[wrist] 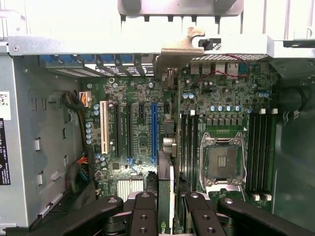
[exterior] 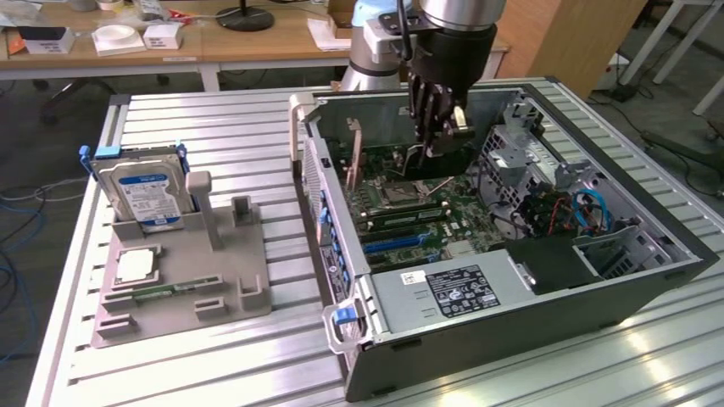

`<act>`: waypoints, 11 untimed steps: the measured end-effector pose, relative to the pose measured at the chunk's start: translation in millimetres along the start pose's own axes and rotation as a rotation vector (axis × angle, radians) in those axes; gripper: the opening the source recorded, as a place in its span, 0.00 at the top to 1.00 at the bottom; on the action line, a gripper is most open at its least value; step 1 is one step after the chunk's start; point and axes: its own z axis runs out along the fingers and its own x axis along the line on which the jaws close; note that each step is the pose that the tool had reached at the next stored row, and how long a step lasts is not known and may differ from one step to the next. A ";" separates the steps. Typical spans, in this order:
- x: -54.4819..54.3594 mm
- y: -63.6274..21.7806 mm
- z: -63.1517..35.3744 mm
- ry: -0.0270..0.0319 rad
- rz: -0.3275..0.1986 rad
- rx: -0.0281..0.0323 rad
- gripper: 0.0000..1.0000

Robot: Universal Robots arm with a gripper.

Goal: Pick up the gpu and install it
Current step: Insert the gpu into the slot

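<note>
Open PC case (exterior: 633, 280) set toward the surface's (exterior: 226, 373) corner at the exterior view's right, walls boxing in the motherboard (wrist: 142, 132) on all sides, top open. Claw (exterior: 436, 140) lowered inside the case, close to the drive cage (exterior: 515, 161), pinching the gpu (wrist: 166, 196) edge-on between its fingers (wrist: 142, 216). Gpu held upright above the board, bracket (wrist: 179, 46) near the rear wall, beside the blue slot (wrist: 154, 130). Hard drive (exterior: 142, 195) standing well apart in the grey holder (exterior: 181, 288) near the surface's opposite edge.
</note>
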 end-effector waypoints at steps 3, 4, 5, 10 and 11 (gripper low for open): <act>0.9 0.1 0.8 0.0003 0.000 -0.0001 0.74; 1.2 0.1 1.1 0.0002 0.000 -0.0001 0.74; 1.5 0.1 1.5 0.0002 0.000 -0.0001 0.74; 2.6 0.2 3.3 0.0003 0.000 -0.0001 0.74; 2.9 0.1 3.6 0.0003 0.000 -0.0001 0.74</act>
